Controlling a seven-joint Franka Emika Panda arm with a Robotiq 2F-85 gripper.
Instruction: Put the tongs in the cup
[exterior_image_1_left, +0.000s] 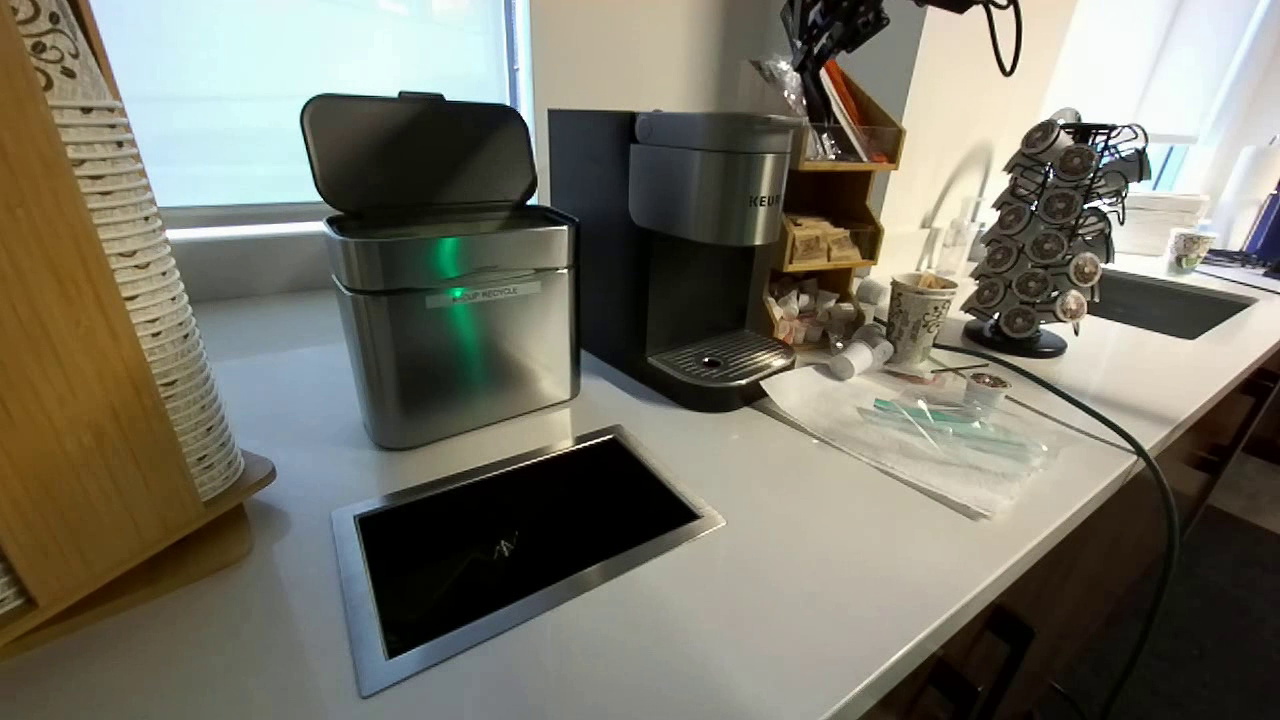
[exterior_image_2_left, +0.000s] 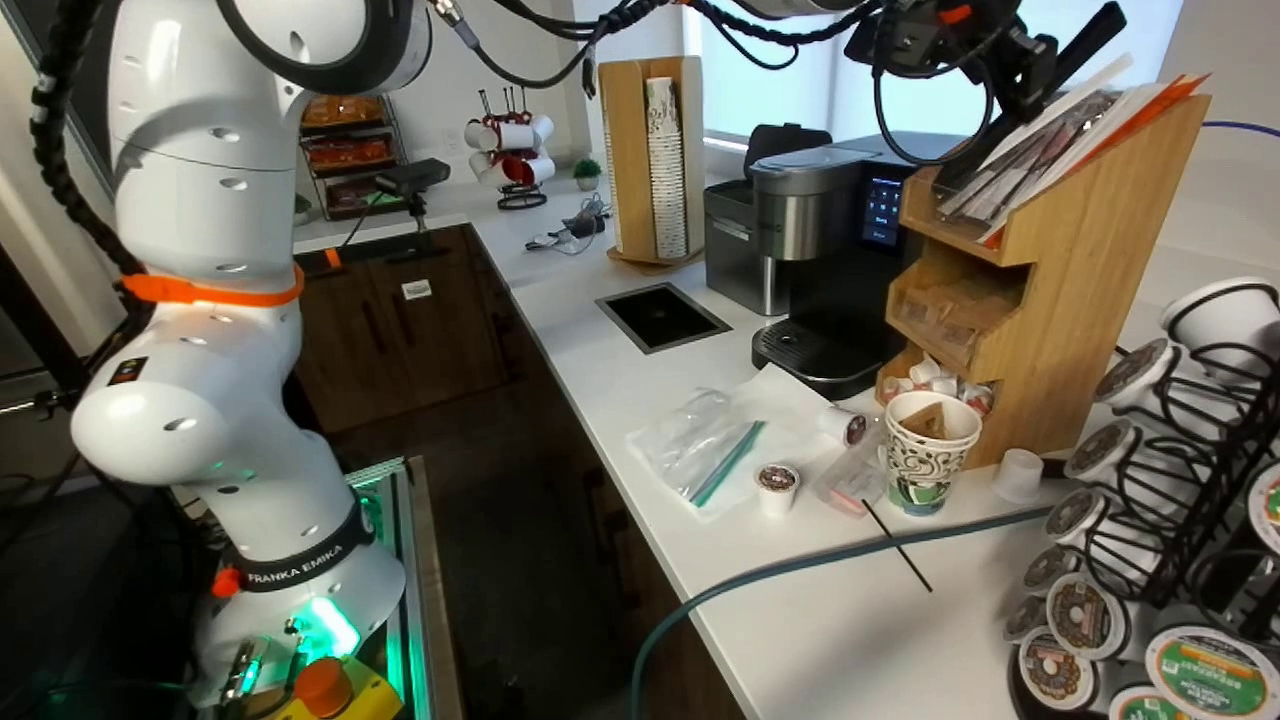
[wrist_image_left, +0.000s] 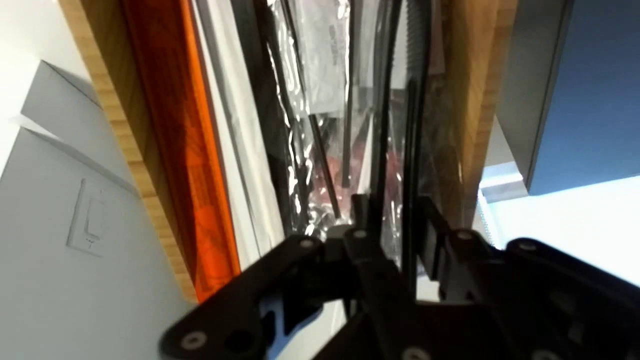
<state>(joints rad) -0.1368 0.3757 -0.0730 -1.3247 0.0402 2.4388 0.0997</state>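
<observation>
The tongs (wrist_image_left: 382, 125) are slim and black, with two long arms. In the wrist view they reach into the top slot of the wooden organizer. My gripper (wrist_image_left: 395, 215) is partly closed, with one finger on each side of the tongs and the tong arms against the pads. In both exterior views the gripper (exterior_image_1_left: 815, 40) (exterior_image_2_left: 1025, 85) is above the organizer, and the tongs (exterior_image_1_left: 818, 98) (exterior_image_2_left: 1092, 42) slant through it. The cup (exterior_image_1_left: 918, 325) (exterior_image_2_left: 925, 462) is a whitish patterned paper cup. It stands upright on the counter before the organizer, with a brown packet inside.
The wooden organizer (exterior_image_2_left: 1110, 250) holds packets and an orange folder (wrist_image_left: 200, 200). A coffee maker (exterior_image_1_left: 715, 190) stands beside it. A wire pod tower (exterior_image_1_left: 1050, 230) stands beyond the cup. Loose pods, a plastic bag (exterior_image_2_left: 690, 440) and a hose (exterior_image_2_left: 800, 570) lie nearby.
</observation>
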